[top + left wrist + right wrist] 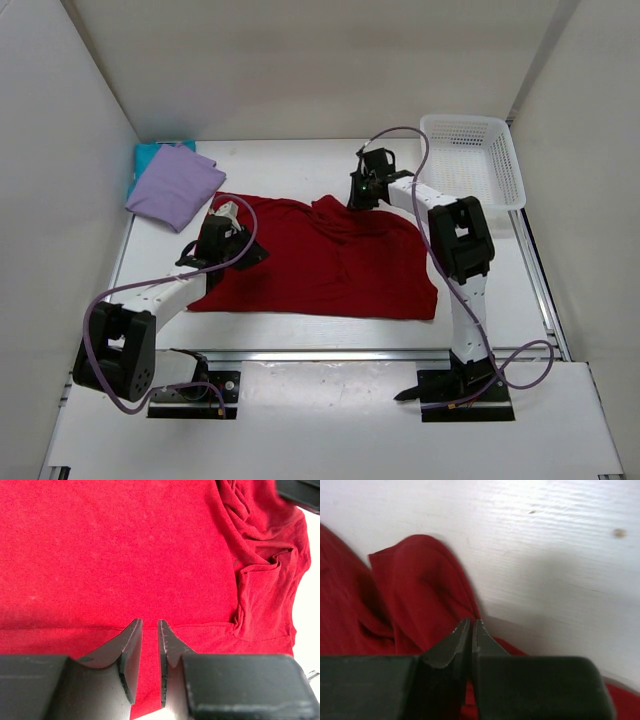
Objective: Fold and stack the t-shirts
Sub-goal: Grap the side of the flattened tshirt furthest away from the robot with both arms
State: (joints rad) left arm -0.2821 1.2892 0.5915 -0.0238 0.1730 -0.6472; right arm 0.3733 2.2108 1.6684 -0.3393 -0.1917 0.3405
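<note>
Two stacked: lavender t-shirt (175, 186) folded on teal t-shirt (150, 155), far-left corner. The red t-shirt (320, 265) lies spread mid-table, unfolded. The right gripper (471, 622) has its fingers together, probably pinching the far edge. The left gripper (150, 625) is part open above the left part of the red t-shirt, not gripping.

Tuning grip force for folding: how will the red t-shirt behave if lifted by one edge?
Likely floppy: the red t-shirt bunches into soft folds at one side, so it should sag, not hold shape. Probably light, since it is thin cloth lying flat. Pushed, it would likely wrinkle on the table rather than slide whole.
</note>
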